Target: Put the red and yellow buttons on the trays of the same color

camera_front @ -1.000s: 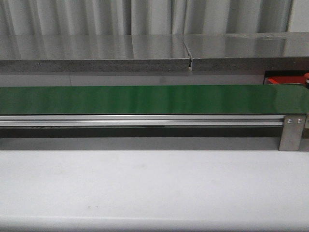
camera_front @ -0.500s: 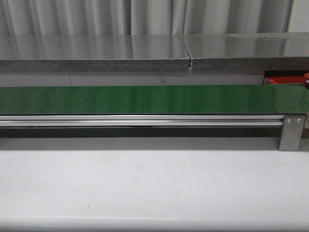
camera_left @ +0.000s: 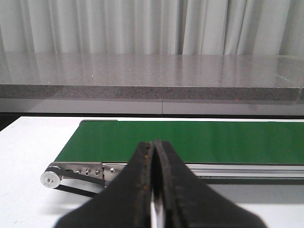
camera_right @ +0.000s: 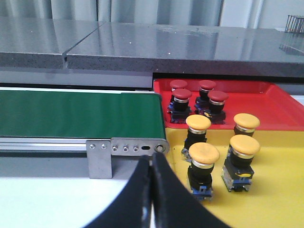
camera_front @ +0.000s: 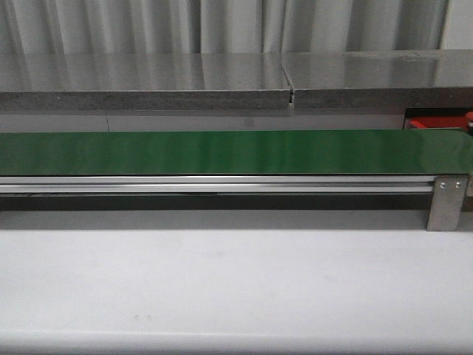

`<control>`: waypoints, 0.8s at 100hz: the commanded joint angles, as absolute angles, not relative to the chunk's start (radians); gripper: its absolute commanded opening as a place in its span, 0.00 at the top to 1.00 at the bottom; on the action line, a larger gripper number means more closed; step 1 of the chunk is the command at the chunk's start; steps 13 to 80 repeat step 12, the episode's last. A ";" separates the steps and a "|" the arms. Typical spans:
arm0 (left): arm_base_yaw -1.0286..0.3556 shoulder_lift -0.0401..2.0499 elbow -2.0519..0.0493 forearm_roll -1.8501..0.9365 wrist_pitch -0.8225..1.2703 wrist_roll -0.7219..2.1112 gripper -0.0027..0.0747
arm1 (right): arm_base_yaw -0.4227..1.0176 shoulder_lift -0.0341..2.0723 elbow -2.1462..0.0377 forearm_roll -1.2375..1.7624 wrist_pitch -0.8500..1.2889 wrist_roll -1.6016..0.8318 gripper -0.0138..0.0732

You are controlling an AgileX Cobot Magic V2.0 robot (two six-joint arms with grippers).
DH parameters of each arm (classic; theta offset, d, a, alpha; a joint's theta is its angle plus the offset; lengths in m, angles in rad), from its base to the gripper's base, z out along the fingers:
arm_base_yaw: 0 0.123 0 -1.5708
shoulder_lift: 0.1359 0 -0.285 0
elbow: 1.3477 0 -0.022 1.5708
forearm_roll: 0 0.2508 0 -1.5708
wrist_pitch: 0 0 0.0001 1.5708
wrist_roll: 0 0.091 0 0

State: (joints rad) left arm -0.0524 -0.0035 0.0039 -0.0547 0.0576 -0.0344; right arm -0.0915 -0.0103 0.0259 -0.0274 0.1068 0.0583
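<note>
In the right wrist view, several red buttons (camera_right: 195,98) stand upright on a red tray (camera_right: 247,88), and several yellow buttons (camera_right: 204,153) stand on a yellow tray (camera_right: 266,190) beside the belt's end. My right gripper (camera_right: 152,161) is shut with nothing in it, hovering over the white table in front of the belt's end bracket. My left gripper (camera_left: 154,145) is shut and empty, in front of the other end of the green conveyor belt (camera_left: 190,141). The belt (camera_front: 236,151) carries no button. Neither gripper shows in the front view; a corner of the red tray (camera_front: 436,123) peeks out at the right.
A grey stone ledge (camera_front: 222,81) runs behind the belt, with curtains beyond. The belt's aluminium rail (camera_front: 222,185) and metal end bracket (camera_front: 447,201) stand between the white table (camera_front: 236,288) and the belt. A roller and drive belt (camera_left: 57,178) sit at the left end.
</note>
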 commanded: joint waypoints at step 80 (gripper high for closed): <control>-0.052 -0.037 0.030 -0.055 -0.024 -0.044 0.99 | -0.091 -0.028 0.004 -0.039 0.033 0.057 0.98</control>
